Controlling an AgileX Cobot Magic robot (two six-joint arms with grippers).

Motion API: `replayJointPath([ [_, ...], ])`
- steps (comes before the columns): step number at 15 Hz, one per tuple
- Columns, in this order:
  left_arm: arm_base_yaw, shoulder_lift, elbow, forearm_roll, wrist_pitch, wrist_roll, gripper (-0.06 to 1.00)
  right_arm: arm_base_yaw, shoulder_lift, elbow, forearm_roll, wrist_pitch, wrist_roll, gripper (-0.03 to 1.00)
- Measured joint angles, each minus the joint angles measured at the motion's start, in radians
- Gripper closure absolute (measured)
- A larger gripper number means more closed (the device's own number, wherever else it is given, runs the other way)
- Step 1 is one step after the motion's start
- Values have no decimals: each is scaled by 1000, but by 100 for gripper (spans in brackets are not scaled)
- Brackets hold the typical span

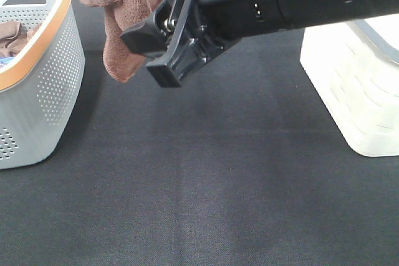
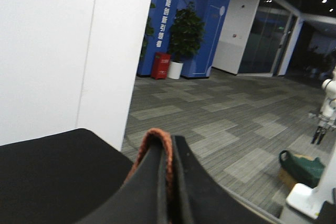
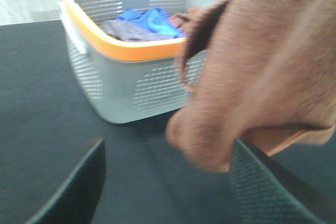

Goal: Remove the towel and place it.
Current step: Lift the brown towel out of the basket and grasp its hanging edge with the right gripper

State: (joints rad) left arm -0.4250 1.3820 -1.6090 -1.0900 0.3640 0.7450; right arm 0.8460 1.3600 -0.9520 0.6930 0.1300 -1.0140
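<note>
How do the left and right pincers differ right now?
The left pincer is shut; the right pincer stands open. The left pincer clamps a fold of the towel; the right pincer grips nothing, with the towel hanging just beside it. Both are black and close to the towel.

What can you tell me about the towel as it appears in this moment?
The towel is a reddish-brown plush cloth, fuzzy like microfibre, with a stitched orange-brown hem. It hangs bunched in vertical folds above the dark table, its lowest lobe clear of the surface, just beside the grey, orange-rimmed basket. The left gripper is shut on a folded edge of it. The open right gripper sits close to the hanging part; whether they touch cannot be told. No tag shows.
</note>
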Motion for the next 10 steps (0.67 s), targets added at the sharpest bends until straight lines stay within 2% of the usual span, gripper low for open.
replayJointPath([
  [4,0,82,0,32,-3,-26,94,0,-17,0,43,80,41,32],
  [8,0,122,0,23,-3,-31,94,0,61,-2,71,70,41,32],
  [10,0,127,0,16,-3,-33,94,0,128,-2,81,27,41,32],
])
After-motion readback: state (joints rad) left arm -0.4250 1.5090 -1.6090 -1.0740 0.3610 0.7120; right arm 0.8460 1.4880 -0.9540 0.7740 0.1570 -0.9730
